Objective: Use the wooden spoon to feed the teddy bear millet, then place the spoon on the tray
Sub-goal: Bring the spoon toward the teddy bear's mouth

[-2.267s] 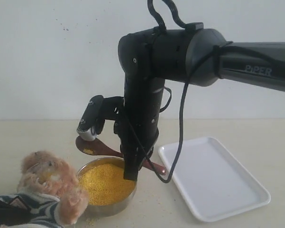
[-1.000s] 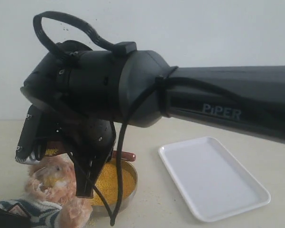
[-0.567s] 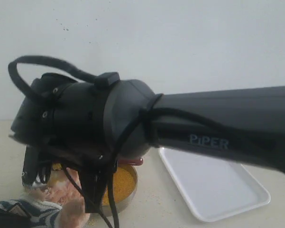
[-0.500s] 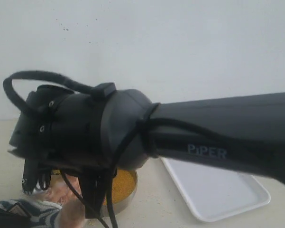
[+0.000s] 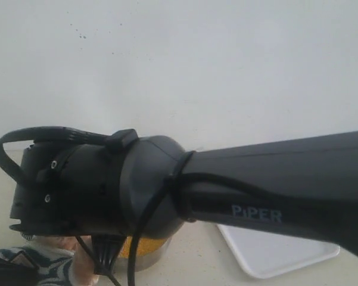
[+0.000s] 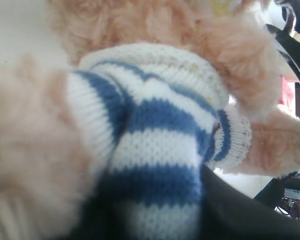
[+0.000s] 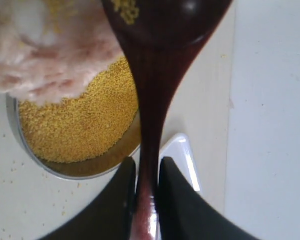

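My right gripper is shut on the thin handle of the dark wooden spoon. The spoon's oval bowl carries a few yellow grains and sits beside the teddy bear's fuzzy head. Below it lies the millet in the steel bowl. In the exterior view the right arm hides the spoon and most of the teddy bear's head. The bear's striped shirt fills the left wrist view, pressed between the dark fingers of my left gripper. The tray lies to the right.
A corner of the white tray shows right behind the spoon handle, close to the bowl's rim. Loose millet grains are scattered on the beige tabletop. A pale wall stands behind the table.
The right arm has swung left and down across the exterior view, carrying the spoon from above the bowl to the bear's head. It now covers most of the bear's head and most of the bowl.
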